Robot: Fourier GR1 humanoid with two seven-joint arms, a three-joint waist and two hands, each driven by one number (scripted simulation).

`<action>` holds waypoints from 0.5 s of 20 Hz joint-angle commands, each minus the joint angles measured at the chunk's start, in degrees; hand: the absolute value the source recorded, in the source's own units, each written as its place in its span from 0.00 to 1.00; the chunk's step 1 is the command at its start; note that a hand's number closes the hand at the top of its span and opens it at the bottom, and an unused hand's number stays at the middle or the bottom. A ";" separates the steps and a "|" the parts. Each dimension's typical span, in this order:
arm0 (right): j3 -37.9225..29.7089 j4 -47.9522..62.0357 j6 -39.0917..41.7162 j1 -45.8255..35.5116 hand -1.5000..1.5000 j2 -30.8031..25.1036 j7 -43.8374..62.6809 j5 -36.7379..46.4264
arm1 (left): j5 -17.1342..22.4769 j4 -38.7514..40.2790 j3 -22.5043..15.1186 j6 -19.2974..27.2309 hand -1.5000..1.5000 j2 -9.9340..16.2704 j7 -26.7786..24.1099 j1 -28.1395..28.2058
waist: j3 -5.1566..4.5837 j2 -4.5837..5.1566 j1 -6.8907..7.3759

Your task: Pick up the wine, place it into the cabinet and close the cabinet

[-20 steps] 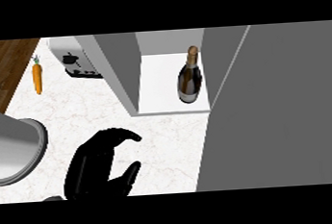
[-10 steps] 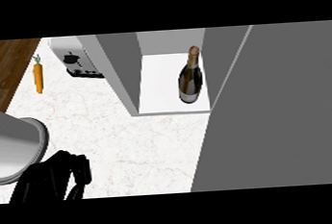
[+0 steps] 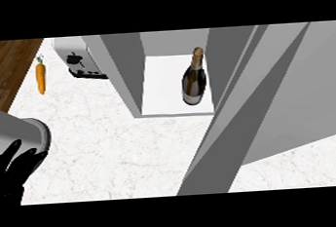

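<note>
The wine bottle (image 3: 193, 79), dark with a gold neck, stands upright on the white floor of the open cabinet (image 3: 162, 94). The cabinet's grey door (image 3: 299, 88) slants across the right half of the view, its darker edge (image 3: 229, 126) close to the cabinet's right side. It leaves the bottle in sight. My left hand (image 3: 9, 171) shows at the lower left corner, fingers straight and pointing up, holding nothing, far from the bottle. My right hand does not show.
A large grey round container (image 3: 17, 132) stands at the left edge, just above my hand. A carrot (image 3: 40, 78) lies at the far left by the wooden strip, and a toaster (image 3: 78, 62) sits left of the cabinet.
The hand has drawn back from the middle of the counter to the lower left corner and straightened its fingers. The door has swung a little across the cabinet front.
</note>
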 commanded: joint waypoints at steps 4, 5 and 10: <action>14.71 6.63 -14.54 -12.87 1.00 1.12 -0.18 6.96 | 2.62 4.72 5.78 -8.93 0.00 4.96 -3.22 7.52 | -0.17 -0.03 1.37; 17.67 6.36 -18.37 -13.64 1.00 1.12 -0.77 9.97 | 4.78 3.54 7.13 -9.17 0.00 5.70 -2.26 7.80 | -0.10 -0.20 0.78; 15.93 10.83 -27.44 -21.68 1.00 0.93 -2.75 11.44 | 3.73 5.31 8.99 -14.68 0.00 8.08 -4.34 12.03 | -0.13 -0.16 1.81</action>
